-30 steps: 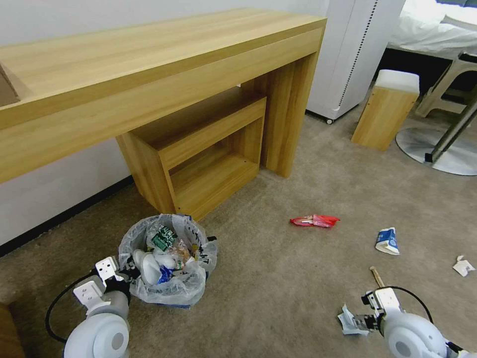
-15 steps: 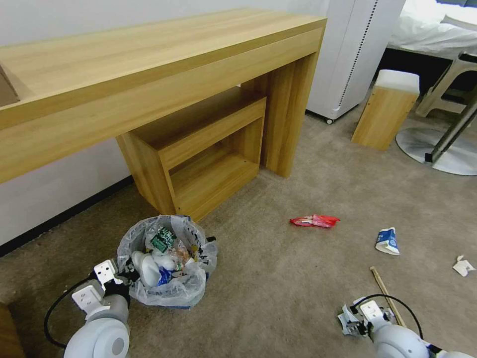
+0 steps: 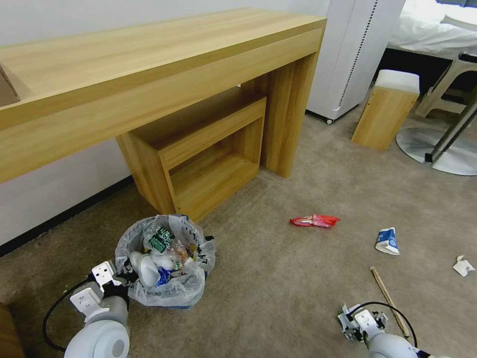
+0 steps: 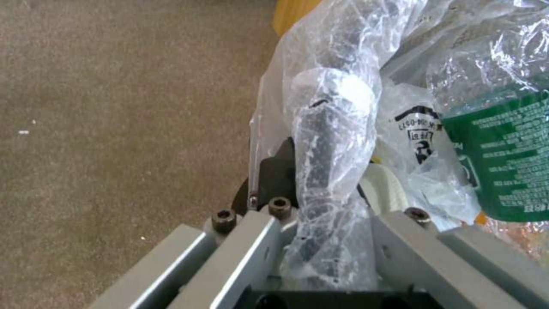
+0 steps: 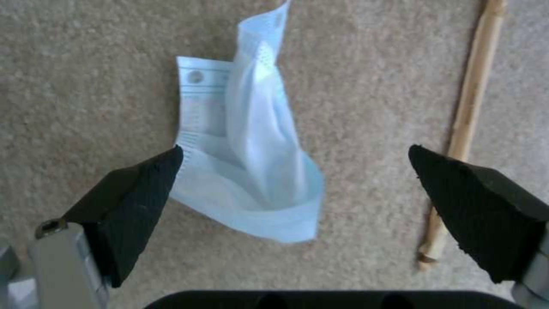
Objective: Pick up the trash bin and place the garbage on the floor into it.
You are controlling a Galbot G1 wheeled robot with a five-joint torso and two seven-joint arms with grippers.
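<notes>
Hovering spread over a crumpled pale-blue paper mask (image 5: 251,163) on beige short-pile carpet (image 3: 278,278), right pincer (image 5: 294,189) has a thin wooden stick (image 5: 469,128) beside it; left pincer (image 4: 320,240) clenches the crinkly-bagged round bin's (image 3: 166,278) rim near the wooden desk (image 3: 149,84).

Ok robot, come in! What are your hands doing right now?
Left gripper shut on trash bin rim. Right gripper open over pale blue face mask on floor. Wooden stick lies beside mask, apart from it.

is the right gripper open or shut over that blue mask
Open. The right gripper has its black fingertips spread wide on either side of the blue mask, which lies on the floor.
</notes>
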